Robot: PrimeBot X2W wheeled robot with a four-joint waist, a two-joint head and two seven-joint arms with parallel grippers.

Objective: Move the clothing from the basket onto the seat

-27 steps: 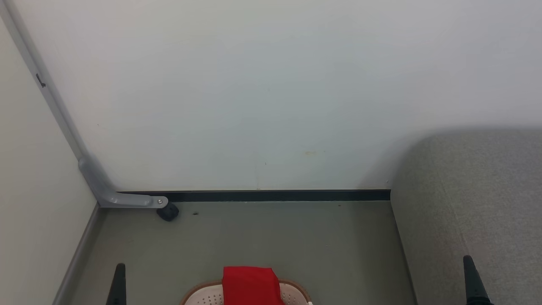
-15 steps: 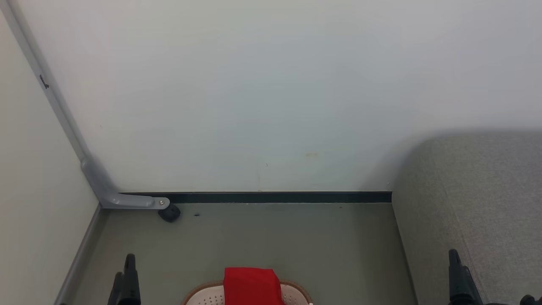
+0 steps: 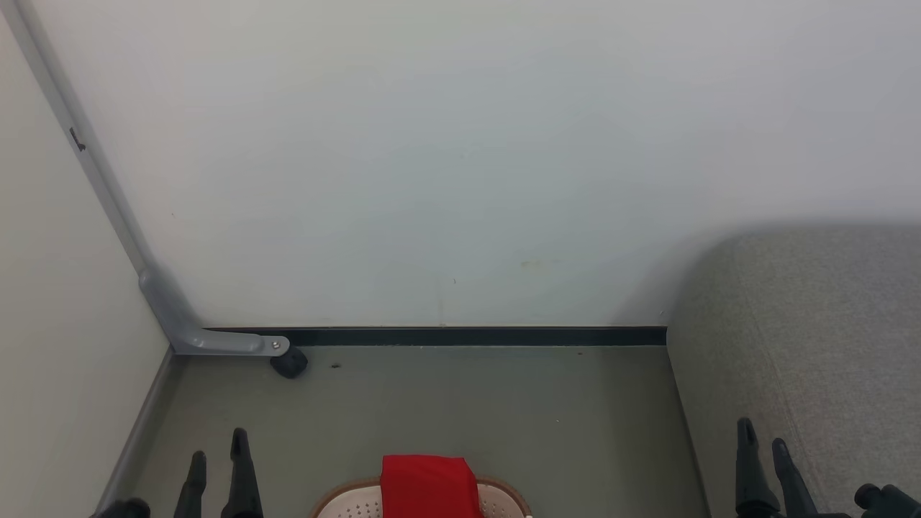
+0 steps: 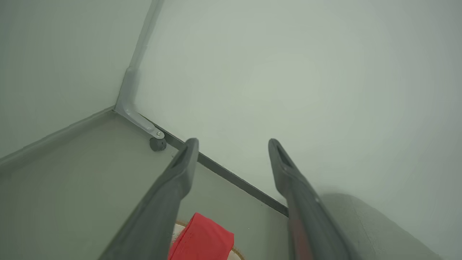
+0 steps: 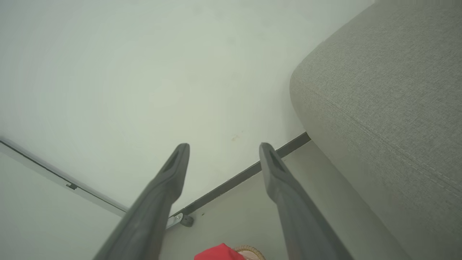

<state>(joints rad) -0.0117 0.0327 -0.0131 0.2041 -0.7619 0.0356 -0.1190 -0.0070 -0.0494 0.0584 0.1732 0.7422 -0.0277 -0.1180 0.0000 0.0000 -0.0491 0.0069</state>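
left gripper (image 3: 219,446) rose; clothing (image 3: 426,485) to its right

The basket (image 3: 354,506) is smooth cream perforated plastic with a brown rim; the clothing (image 3: 428,485) over its rim is smooth matt red cloth. Right of the basket, the seat (image 3: 813,324) is coarse grey woven fabric.

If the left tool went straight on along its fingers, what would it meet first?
Probably the pale painted wall, just above the dark skirting strip; the left tool, open, points over the red clothing with nothing between. Depth is uncertain.
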